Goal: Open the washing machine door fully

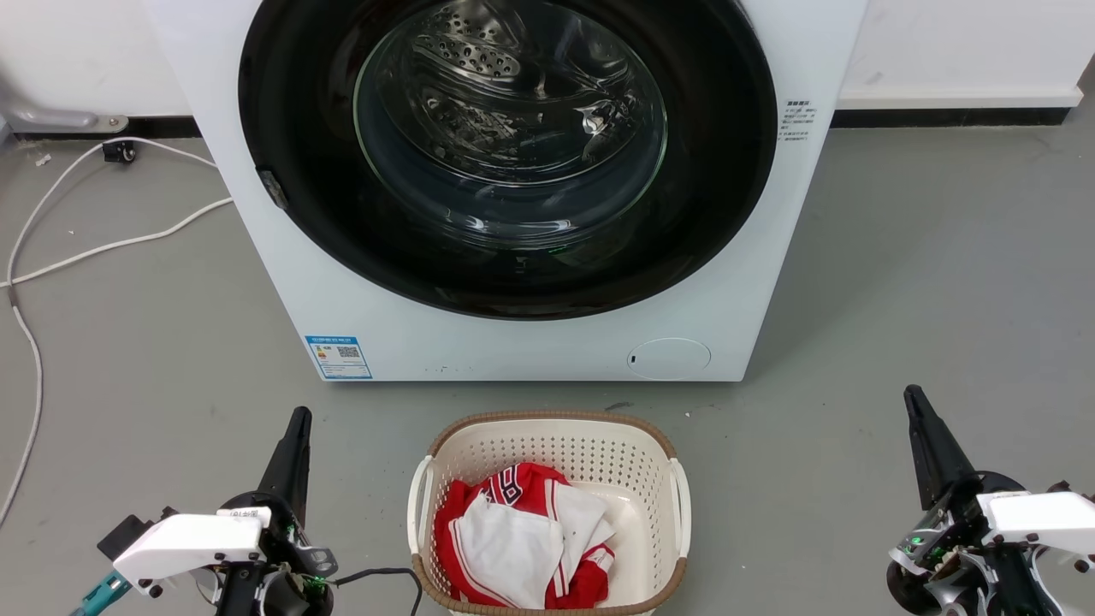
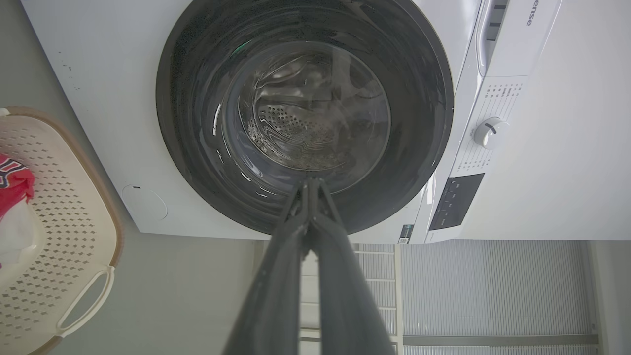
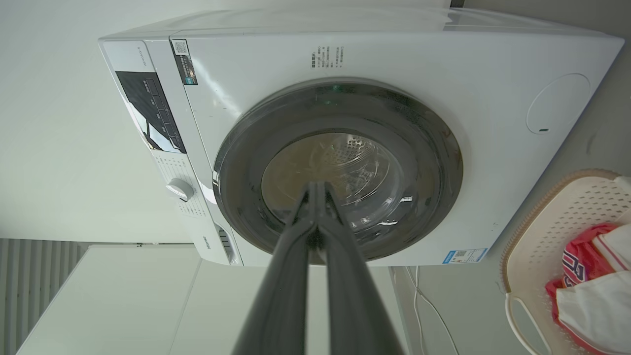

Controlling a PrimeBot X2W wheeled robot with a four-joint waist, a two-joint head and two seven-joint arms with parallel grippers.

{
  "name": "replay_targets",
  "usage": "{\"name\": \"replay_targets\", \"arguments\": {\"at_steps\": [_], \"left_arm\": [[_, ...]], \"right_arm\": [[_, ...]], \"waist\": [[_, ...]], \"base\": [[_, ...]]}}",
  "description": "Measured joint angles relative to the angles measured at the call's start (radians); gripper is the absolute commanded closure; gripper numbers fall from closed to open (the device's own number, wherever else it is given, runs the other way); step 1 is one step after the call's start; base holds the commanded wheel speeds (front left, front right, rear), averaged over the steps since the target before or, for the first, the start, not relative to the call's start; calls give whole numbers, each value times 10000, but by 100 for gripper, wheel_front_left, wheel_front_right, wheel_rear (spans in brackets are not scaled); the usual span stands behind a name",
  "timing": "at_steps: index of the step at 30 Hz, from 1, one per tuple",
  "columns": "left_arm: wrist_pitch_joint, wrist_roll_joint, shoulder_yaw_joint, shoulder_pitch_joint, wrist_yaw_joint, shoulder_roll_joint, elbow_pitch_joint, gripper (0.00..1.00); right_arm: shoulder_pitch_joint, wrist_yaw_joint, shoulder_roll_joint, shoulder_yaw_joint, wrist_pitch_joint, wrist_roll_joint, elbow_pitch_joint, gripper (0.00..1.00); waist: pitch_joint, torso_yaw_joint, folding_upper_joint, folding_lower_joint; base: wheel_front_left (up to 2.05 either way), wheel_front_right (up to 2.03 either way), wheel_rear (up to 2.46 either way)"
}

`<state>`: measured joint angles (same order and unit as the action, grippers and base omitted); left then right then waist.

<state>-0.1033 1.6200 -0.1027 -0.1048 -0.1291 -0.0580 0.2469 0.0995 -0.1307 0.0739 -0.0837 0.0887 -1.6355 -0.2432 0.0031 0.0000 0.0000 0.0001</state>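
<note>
Squarely before the washing machine door point(image 1: 509, 150), a cream basket point(image 1: 547, 420) of clothes point(image 1: 522, 539).

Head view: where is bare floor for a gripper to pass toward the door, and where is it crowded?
Free: floor right of the machine, ahead of the right gripper; floor between the left gripper and the machine. Crowded: the middle, where the basket stands before the machine; far left, cables.

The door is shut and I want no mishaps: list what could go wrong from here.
1. The washing machine door offers just a small latch notch at its left edge; the shut left gripper might slip off the gloss.
2. The laundry basket stands right before the washing machine and may get knocked.
</note>
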Motion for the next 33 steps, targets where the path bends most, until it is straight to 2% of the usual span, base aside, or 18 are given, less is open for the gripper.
{"name": "replay_targets", "arguments": {"at_steps": [2,3,13,18,23,33], "left_arm": [[-2,-25,-2,0,0,2,0,100],[4,-25,4,16,2,10,38,0],[384,-96,322,228,4,67,-54,0],[633,-499,403,226,4,67,-351,0],[846,-1337,389,216,4,67,-773,0],[1244,-3453,405,201,4,67,-1496,0]], "right_arm": [[0,0,-6,-8,2,2,0,100],[-24,-2,-10,-2,0,0,-35,0],[-279,2,-67,65,-384,119,100,0],[-345,2,-77,52,-600,594,311,0],[-405,2,-88,63,-813,1563,621,0],[-444,2,-107,240,-1168,4314,1277,0]], "waist": [[0,0,0,-1],[-1,0,0,0],[10,-14,0,0],[14,-21,0,0],[19,-39,0,0],[28,-82,0,0]], "base": [[0,0,0],[0,0,0],[0,0,0],[0,0,0],[0,0,0],[0,0,0]]}}
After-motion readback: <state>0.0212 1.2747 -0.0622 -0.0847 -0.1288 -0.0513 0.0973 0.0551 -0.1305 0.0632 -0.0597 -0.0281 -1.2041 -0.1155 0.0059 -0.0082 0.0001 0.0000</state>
